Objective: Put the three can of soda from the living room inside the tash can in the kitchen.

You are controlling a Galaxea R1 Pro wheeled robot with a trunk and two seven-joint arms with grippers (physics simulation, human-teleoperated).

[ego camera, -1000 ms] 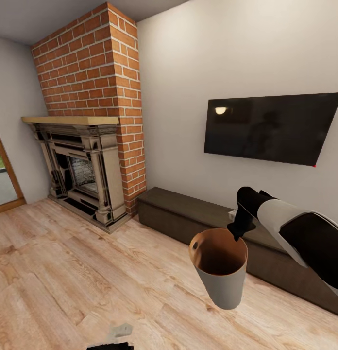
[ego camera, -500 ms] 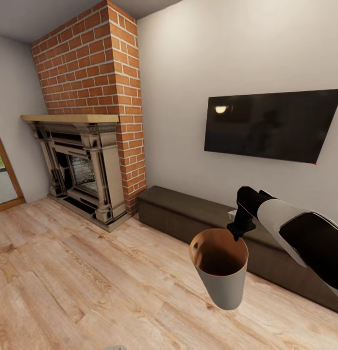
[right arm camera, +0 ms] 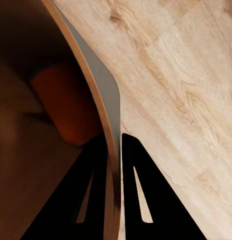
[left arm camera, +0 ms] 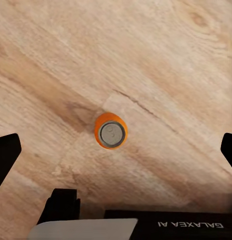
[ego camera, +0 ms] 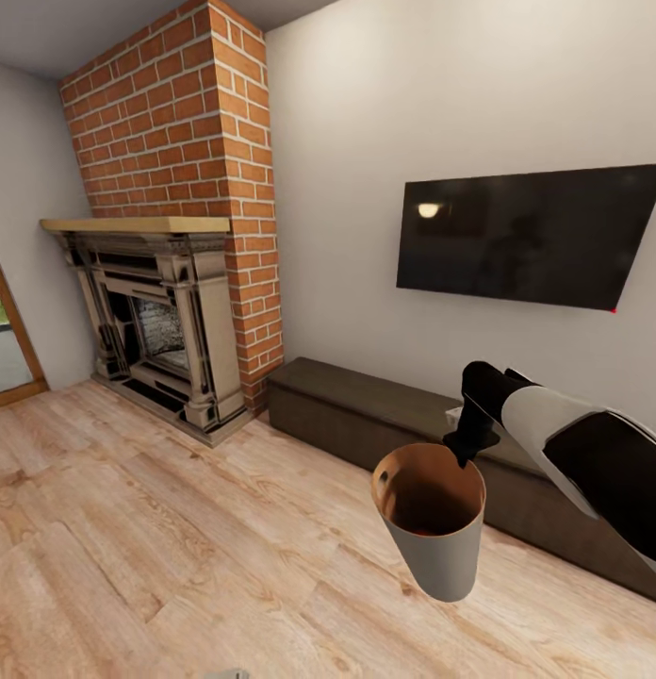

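In the head view I see the living room: the brick fireplace (ego camera: 168, 311), the wall TV (ego camera: 531, 236) and a low dark cabinet (ego camera: 385, 415) along the wall. My right gripper (ego camera: 469, 445) holds the tash can (ego camera: 432, 538) by its far rim, above the wood floor (ego camera: 130, 547). The bin hangs a little tilted, and something red-orange lies deep inside it.

In the left wrist view an orange can of soda (left arm camera: 111, 133) stands upright on the floor, directly below the left gripper (left arm camera: 116, 150). The two fingertips are at the opposite edges of the picture, so this claw is fully released and touches nothing.

In the right wrist view the fingers (right arm camera: 141, 200) are clenched on the thin wall of the bin, one inside and one outside. An orange can (right arm camera: 66, 107) lies inside.

I judge that collecting is in progress. Next I should lower the left arm straight down and close on the can.
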